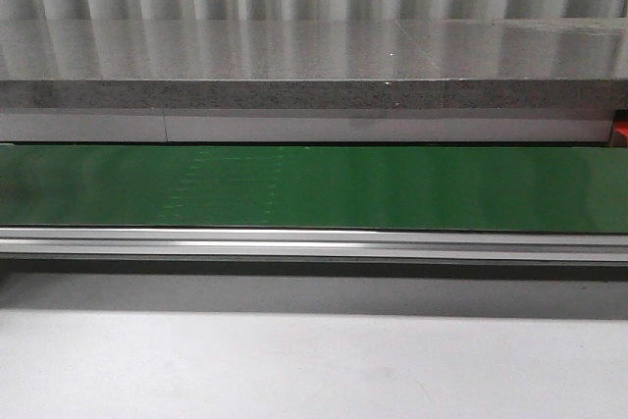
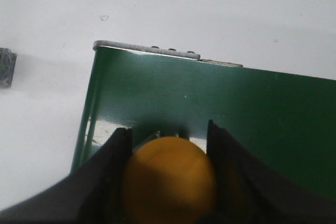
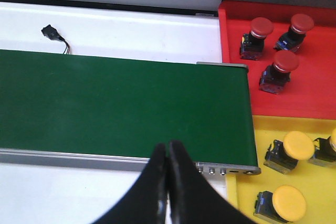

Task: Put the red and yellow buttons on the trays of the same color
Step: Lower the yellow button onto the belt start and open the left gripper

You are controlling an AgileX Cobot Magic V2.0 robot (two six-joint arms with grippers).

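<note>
My left gripper [image 2: 168,129] is shut on a yellow button [image 2: 168,182], its rounded cap filling the gap between the two black fingers. It hangs over the end of the green belt [image 2: 236,108]. In the right wrist view a red tray [image 3: 315,93] holds three red buttons [image 3: 281,69], and a yellow tray [image 3: 262,127] beside it holds three yellow buttons [image 3: 291,148]. My right gripper [image 3: 168,148] is shut with nothing in it, over the belt's [image 3: 115,108] near rail close to the yellow tray. Neither gripper shows in the front view.
The green conveyor belt [image 1: 314,188] spans the front view, with an aluminium rail [image 1: 314,240] in front and a grey stone ledge [image 1: 314,66] behind. A black connector with wires [image 3: 52,32] lies on the white surface. A small grey part [image 2: 6,67] sits off the belt's end.
</note>
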